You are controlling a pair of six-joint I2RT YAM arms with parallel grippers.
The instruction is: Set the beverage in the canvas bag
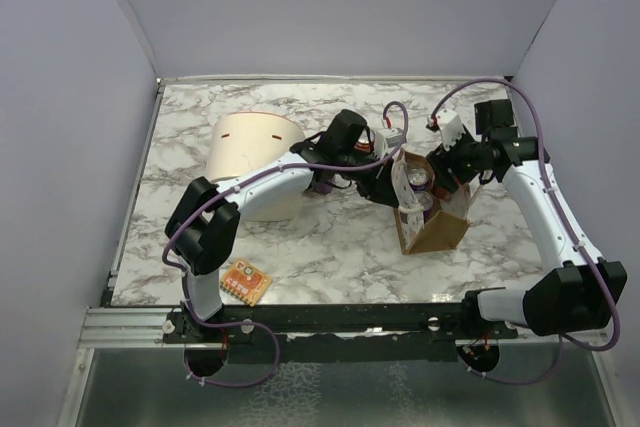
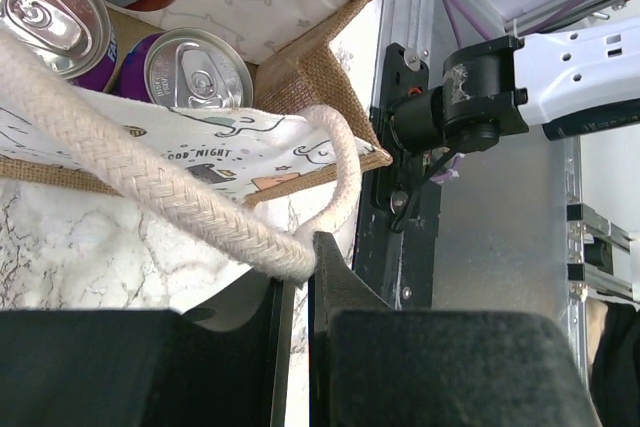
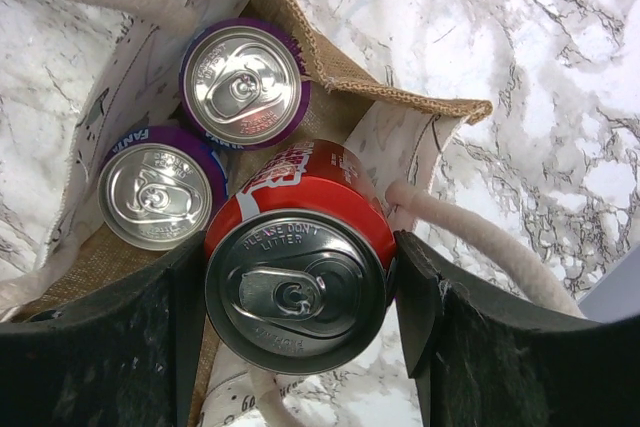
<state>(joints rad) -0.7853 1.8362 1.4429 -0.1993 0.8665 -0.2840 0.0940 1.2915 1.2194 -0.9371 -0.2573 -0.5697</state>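
Observation:
The tan canvas bag (image 1: 432,229) stands right of the table's middle, with whitish rope handles. My left gripper (image 2: 300,267) is shut on one rope handle (image 2: 150,182) at the bag's left rim and holds it up. My right gripper (image 3: 298,292) is shut on a red can (image 3: 300,247), held tilted over the bag's open mouth (image 3: 400,97), low at the rim. Two purple cans (image 3: 245,82) (image 3: 160,192) stand inside the bag. They also show in the left wrist view (image 2: 195,69). In the top view both grippers (image 1: 392,182) (image 1: 442,179) meet over the bag.
A large cream cylindrical tub (image 1: 255,162) lies on the left, under my left arm. A small orange packet (image 1: 245,282) lies near the front edge. The black front rail (image 1: 330,322) and grey walls bound the marble table.

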